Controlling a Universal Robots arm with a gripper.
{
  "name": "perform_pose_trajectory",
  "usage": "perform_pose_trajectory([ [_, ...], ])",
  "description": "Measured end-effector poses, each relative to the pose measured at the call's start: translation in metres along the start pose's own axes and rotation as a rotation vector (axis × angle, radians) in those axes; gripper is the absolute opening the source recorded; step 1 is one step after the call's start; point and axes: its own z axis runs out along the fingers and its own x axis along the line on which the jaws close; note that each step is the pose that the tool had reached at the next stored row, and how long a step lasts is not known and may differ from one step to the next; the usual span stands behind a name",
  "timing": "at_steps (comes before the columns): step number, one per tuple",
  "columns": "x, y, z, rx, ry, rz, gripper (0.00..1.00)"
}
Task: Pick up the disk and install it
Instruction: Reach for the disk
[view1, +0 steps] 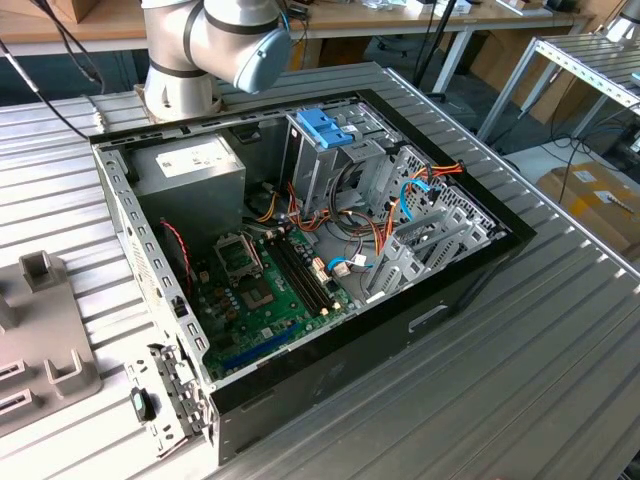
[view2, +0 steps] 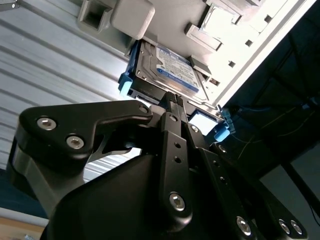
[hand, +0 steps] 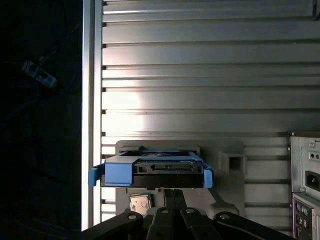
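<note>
- Disk (view2: 167, 70) (hand: 152, 172), in both wrist views: a grey hard drive in its blue plastic carrier stands upright in a grey fixture (hand: 227, 150), with its label facing sideways. The fixture rests on the ribbed metal table (hand: 200, 75), close to the table's edge.
- Gripper (view2: 172, 97) (hand: 174, 192): the black fingers are drawn together with no gap between them. Their tips are right at the middle of the disk's connector end. They pinch no part of the carrier.
- Small square chip (hand: 140, 202), in the first wrist view: it sits in the fixture just beside the fingertips.
- Computer case (view1: 460, 290), in the exterior view: it lies open on the table and shows a green motherboard (view1: 260, 290) and a grey power supply (view1: 190, 165) with a white sticker. A bare blue bracket (view1: 325, 128) sits atop the drive cage.
- Robot arm (view1: 215, 40): its base stands behind the case.
</note>
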Motion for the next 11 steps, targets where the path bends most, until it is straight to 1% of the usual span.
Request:
perform_pose_trajectory([
  [4, 0.0028, 0.0011, 0.0012, 0.0026, -0.0009, -0.020, 0.11],
  [5, 0.0038, 0.0011, 0.0012, 0.0027, -0.0009, -0.021, 0.11],
  [9, 0.0040, 0.0011, 0.0012, 0.0028, -0.0009, -0.021, 0.11],
  [11, 0.0063, 0.0012, 0.0014, 0.0028, -0.0020, -0.021, 0.11],
])
